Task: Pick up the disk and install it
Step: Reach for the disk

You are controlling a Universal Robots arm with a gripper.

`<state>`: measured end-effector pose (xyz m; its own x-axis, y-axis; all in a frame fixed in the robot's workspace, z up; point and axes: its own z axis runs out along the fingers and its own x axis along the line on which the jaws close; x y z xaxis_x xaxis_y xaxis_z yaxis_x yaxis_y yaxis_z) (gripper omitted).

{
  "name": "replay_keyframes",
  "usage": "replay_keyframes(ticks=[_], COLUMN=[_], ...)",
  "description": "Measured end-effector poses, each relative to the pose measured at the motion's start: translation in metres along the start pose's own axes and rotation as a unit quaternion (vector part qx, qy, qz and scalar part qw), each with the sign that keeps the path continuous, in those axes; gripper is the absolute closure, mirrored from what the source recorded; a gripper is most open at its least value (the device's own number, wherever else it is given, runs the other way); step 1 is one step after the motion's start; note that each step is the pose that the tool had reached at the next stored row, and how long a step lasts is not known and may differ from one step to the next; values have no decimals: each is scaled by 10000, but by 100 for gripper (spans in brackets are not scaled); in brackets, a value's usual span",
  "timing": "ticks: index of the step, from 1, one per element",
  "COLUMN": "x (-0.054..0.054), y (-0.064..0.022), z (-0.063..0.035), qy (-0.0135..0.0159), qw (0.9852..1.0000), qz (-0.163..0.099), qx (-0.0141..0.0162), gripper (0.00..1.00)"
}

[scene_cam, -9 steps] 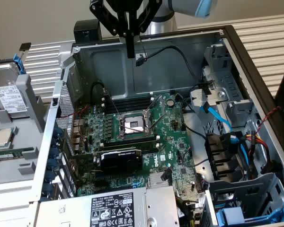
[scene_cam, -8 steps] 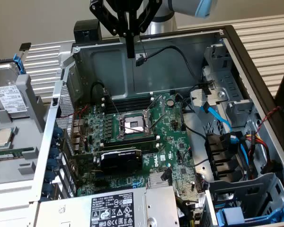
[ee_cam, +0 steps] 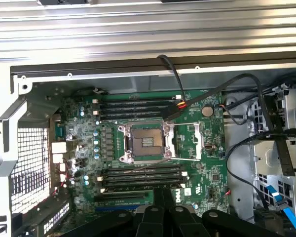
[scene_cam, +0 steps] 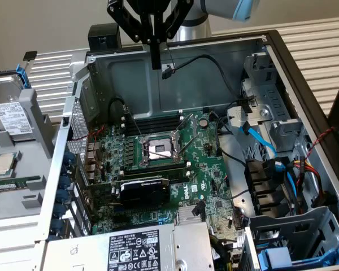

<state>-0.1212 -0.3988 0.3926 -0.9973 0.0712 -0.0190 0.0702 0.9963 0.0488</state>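
The grey metal hard disk with a white barcode label (scene_cam: 11,113), clipped in a blue plastic carrier frame (scene_cam: 24,72), lies outside the open steel computer case (scene_cam: 135,73), on a grey plastic holder (scene_cam: 37,121) at the exterior view's left. The picture edge cuts off its left side, a grey upright of the holder covers part of it, and its label print is too small to read. A small square silver processor chip (scene_cam: 4,164) rests just below it on the same holder.

The robot arm is cropped at the top of the exterior view. Its black two-fingered claw (scene_cam: 156,65) hangs in the air over the rear wall of the case, fingers pressed together and holding nothing, well apart from the disk. From the wrist camera the closed claw (ee_cam: 163,195) points down over the green motherboard (ee_cam: 197,163), near the bare metal processor socket (ee_cam: 145,143) and clear of the black cable with red and yellow wires (ee_cam: 180,106).

The large silver power-supply box with a black-and-white warning label (scene_cam: 158,248) is cut off at the bottom edge. Blue flat cables (scene_cam: 260,138) run beside the metal drive cage (scene_cam: 268,110) at the exterior view's right.

The case lies on its side on a white slatted table (scene_cam: 313,42) before a plain beige wall (scene_cam: 45,22).
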Motion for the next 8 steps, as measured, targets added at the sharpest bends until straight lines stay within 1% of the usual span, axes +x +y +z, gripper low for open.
replay_keyframes(ticks=[5,8], x=[7,66], y=[0,-17], z=[-1,-3], qy=[0,0], qw=[10000,10000], qz=[1,0], qx=[0,1], gripper=[89,89])
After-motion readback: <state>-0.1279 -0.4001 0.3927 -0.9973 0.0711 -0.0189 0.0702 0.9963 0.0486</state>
